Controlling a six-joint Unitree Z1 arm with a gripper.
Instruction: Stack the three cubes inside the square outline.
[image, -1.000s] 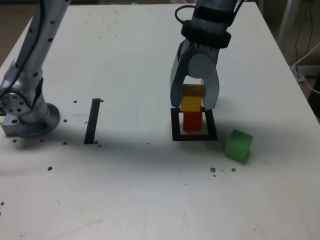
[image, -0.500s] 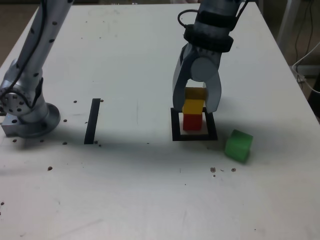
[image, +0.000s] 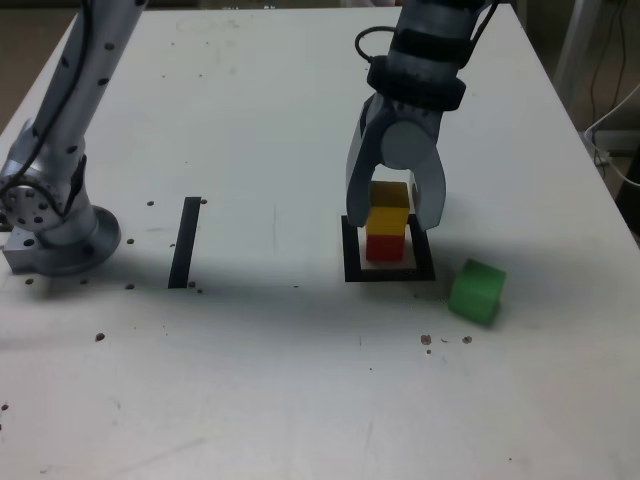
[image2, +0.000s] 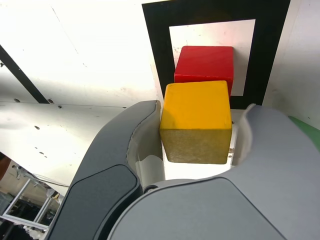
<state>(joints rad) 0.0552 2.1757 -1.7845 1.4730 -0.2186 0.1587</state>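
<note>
The yellow cube sits on the red cube, and the red one stands inside the black square outline. My gripper hangs over the stack, its fingers straddling the yellow cube. In the wrist view the yellow cube lies between the grey fingers. One finger is at its side and a thin gap shows at the other, so the gripper is slightly open. The red cube and the outline show beyond it. The green cube rests tilted on the table, outside the outline on the exterior view's right.
A straight black tape strip lies on the white table toward the exterior view's left. The arm's base stands at the far left edge. Small dark specks dot the tabletop. Cables hang past the table's right edge.
The jaws have spread a little away from the yellow cube's sides. The yellow cube stays on the red one. The green cube has not moved.
</note>
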